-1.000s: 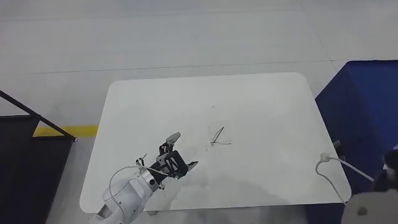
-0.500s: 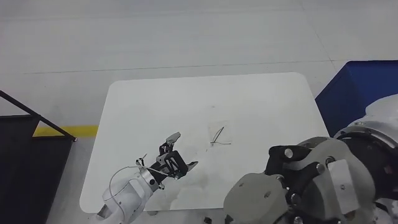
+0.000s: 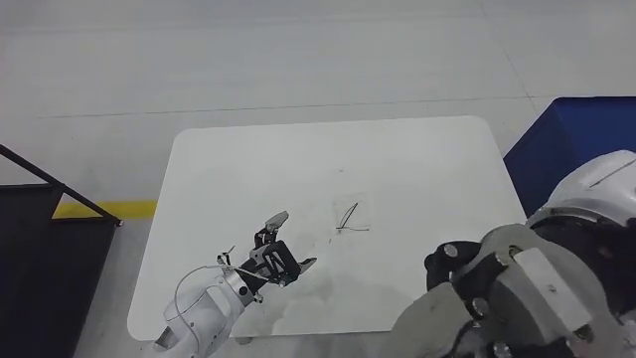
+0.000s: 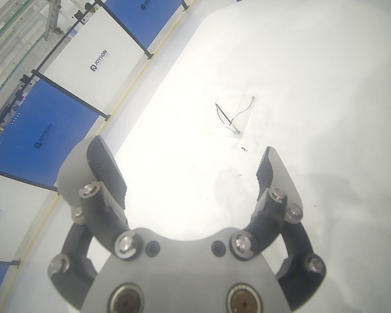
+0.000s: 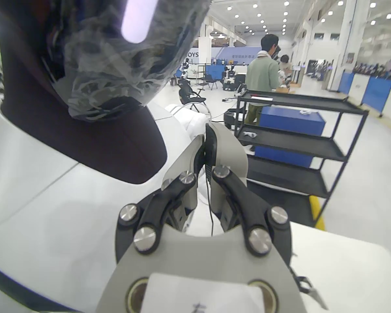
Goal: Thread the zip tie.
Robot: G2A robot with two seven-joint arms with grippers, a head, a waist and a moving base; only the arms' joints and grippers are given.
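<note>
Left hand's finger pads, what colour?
Black and ribbed; the pads show best in the left wrist view.

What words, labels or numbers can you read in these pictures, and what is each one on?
White partition panels: a logo and brand word, left unquoted.
Blue partition panels: the same logo.
Blue banner across the hall: too small to read.
Label on the right wrist: cut off, unreadable.

White table [image 3: 417,159], black zip tie [image 5: 210,203], black ribbed pads [image 4: 106,167] on the silver-grey left claw [image 4: 181,146].
</note>
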